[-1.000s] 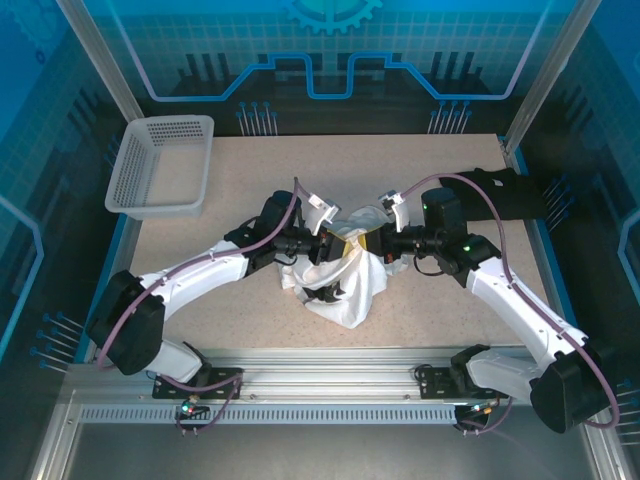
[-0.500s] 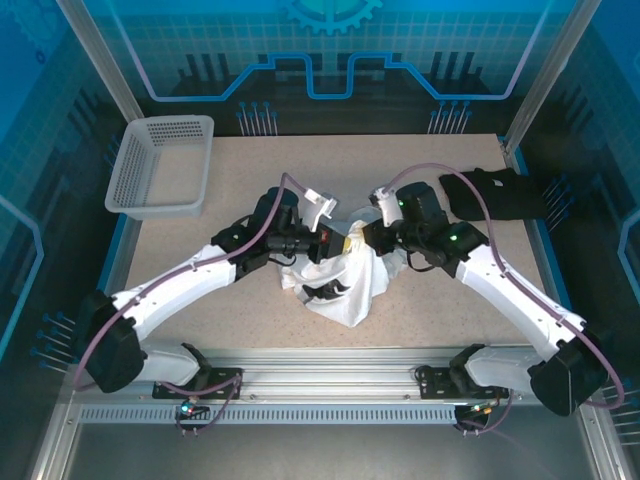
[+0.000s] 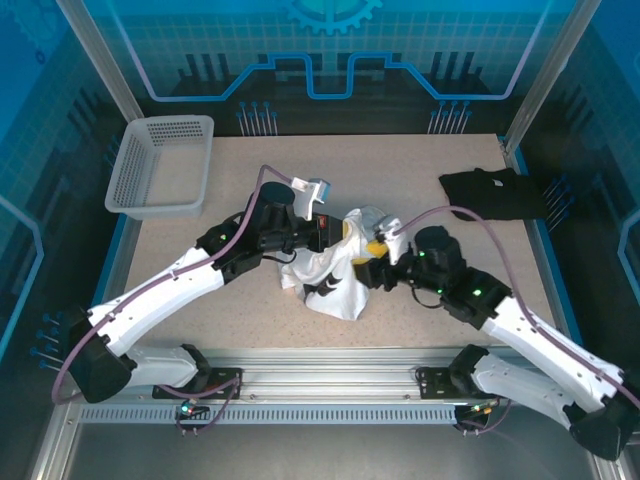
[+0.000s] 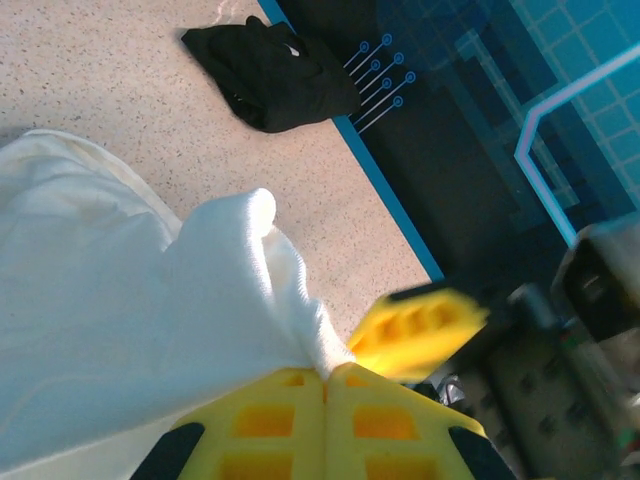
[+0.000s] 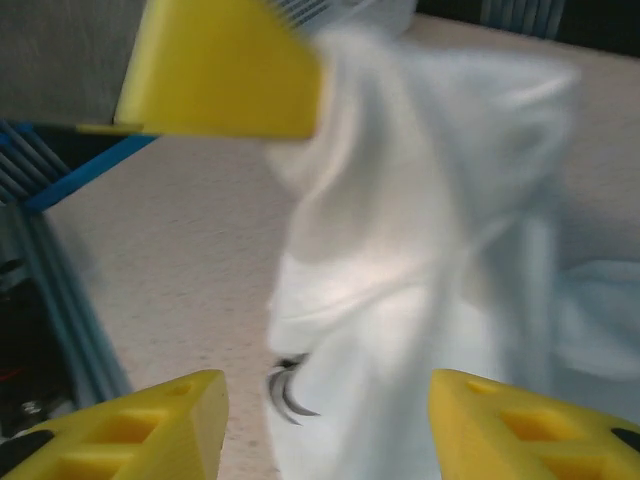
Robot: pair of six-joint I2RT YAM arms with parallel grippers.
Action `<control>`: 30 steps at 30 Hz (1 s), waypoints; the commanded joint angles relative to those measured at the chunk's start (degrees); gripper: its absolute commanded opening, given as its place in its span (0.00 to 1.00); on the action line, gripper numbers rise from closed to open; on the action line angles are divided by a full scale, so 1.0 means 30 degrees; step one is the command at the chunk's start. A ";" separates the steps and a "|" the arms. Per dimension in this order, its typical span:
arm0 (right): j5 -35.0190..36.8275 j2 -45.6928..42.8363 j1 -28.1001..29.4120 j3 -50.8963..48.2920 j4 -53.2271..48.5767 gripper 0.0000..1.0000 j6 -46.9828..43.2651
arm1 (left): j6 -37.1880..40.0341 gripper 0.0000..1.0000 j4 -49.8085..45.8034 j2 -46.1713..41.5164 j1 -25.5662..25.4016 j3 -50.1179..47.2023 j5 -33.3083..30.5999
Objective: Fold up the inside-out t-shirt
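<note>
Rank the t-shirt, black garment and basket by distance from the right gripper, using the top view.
From the right gripper:
1. t-shirt, right beside it, table centre.
2. black garment, far right corner.
3. basket, far left corner.

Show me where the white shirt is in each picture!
Top external: shirt bunched in the middle.
Left wrist: shirt across the left, pinched by the shut left jaws.
Right wrist: shirt centre-right, blurred, beyond the open right jaws.
Shared landmark: the speckled table.
</note>
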 commanded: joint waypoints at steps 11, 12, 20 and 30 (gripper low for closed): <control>0.6999 0.3210 0.1390 -0.1018 0.6262 0.14 0.2935 | -0.0843 0.00 -0.0225 -0.1537 -0.0204 0.0195 -0.1954; 0.6710 0.2829 0.1191 -0.1208 0.6030 0.04 0.2500 | -0.0815 0.00 -0.0216 -0.1725 -0.0110 0.0095 -0.2292; -0.7359 0.0037 -0.4228 -0.1838 0.4663 0.00 -0.0139 | -0.0847 0.00 0.0098 -0.2365 0.2402 -0.0787 -0.2338; -1.5320 0.2466 -0.5854 -0.0630 0.6210 0.00 0.0308 | 0.1576 0.07 -0.1138 -0.1273 0.2562 -0.0552 -0.3284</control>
